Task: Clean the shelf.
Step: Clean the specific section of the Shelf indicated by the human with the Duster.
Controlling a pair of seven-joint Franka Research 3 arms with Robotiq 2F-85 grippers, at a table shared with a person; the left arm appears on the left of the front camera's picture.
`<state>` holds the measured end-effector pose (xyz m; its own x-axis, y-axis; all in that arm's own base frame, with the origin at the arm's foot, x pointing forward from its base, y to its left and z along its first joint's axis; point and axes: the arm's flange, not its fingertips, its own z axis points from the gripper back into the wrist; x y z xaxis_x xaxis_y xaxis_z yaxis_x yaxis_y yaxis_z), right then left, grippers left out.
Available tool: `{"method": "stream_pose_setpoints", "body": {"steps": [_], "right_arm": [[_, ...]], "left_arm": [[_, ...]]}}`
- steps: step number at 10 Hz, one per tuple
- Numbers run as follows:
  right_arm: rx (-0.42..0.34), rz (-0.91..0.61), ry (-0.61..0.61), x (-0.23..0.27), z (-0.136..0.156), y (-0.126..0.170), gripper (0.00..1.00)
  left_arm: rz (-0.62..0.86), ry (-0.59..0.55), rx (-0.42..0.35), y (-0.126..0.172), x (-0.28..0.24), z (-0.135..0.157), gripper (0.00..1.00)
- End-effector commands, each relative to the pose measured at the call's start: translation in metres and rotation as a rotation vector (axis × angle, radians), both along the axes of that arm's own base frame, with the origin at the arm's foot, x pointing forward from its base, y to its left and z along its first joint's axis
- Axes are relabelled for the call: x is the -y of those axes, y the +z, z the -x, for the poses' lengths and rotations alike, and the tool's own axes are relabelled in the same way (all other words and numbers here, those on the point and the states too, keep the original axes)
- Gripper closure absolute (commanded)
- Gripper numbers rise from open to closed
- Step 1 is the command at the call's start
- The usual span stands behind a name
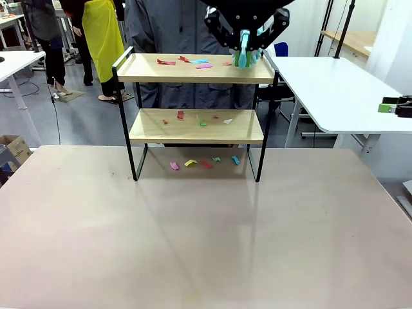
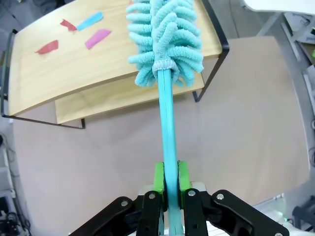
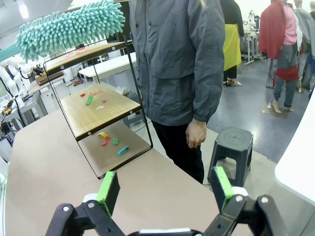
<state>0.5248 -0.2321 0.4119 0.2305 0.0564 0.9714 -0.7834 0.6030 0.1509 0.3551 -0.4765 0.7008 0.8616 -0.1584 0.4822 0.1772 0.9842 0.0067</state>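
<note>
On our beige table (image 1: 193, 244) the shelf (image 1: 154, 133) stands at the far edge, midway. Our left gripper (image 2: 171, 178) clamps a teal duster (image 2: 165, 29), head at the top board's right end; our right gripper (image 3: 165, 189) gapes wide; coloured scraps (image 1: 203, 65) litter both boards

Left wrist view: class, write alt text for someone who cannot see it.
The left gripper is shut on the handle of a teal duster, its fluffy head over the top board of the shelf. Coloured scraps lie there.
</note>
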Motion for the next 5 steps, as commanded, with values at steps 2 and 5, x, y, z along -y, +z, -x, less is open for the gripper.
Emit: {"method": "stream_pose_setpoints", "body": {"steps": [2,5], "right_arm": [[-0.002,0.009,0.005,-0.003,0.001,0.002,0.00],[-0.002,0.009,0.005,-0.003,0.001,0.002,0.00]], "left_arm": [[0.016,0.066,0.017,-0.010,0.003,-0.001,0.87],[0.082,0.033,-0.017,-0.028,0.002,-0.005,0.87]]}}
